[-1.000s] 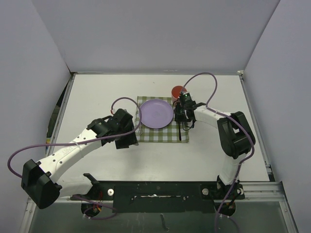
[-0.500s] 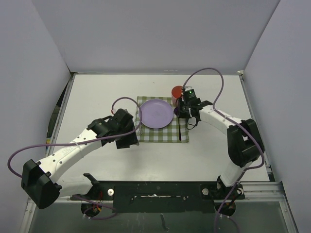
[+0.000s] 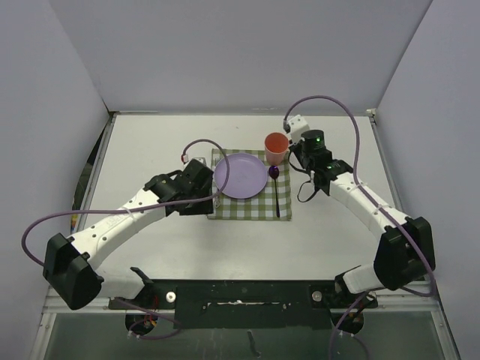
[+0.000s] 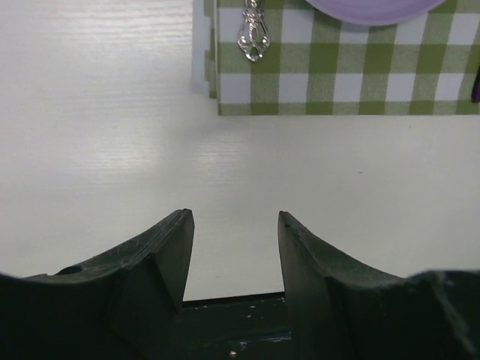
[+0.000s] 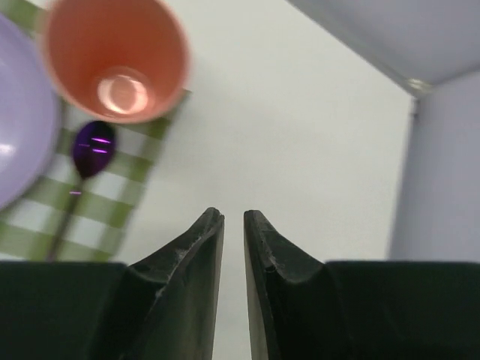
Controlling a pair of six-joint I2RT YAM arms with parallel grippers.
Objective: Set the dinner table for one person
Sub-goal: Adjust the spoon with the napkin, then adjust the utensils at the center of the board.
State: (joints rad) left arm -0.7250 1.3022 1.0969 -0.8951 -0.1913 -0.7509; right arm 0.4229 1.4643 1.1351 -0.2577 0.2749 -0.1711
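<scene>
At 6 o'clock in the overhead view the two arm bases sit along the near edge of the large flat white rectangular dinner table (image 3: 150, 150) with thin metal edging, which fills the floor of the scene between the pale walls. The left gripper (image 4: 234, 217) hangs over bare tabletop at about 8 o'clock of the small green-and-white checked cloth (image 3: 251, 208); its fingers stand moderately apart with nothing between them. The cloth lies flat near the table's middle. On its 9 o'clock strip rests the ornate silver handle (image 4: 253, 34) of a utensil, the rest of which is cut off in the left wrist view. A round lilac plate (image 3: 241, 176) covers the cloth's centre, and a dark purple spoon (image 3: 276, 187) lies along the 3 o'clock strip, bowl toward 12 o'clock. Just beyond the bowl stands an upright orange-red cup (image 3: 277, 145) at the cloth's far corner. The right gripper (image 5: 234, 216) hovers over bare table at 3 o'clock of the cup, its fingers drawn to a narrow slit, holding nothing
</scene>
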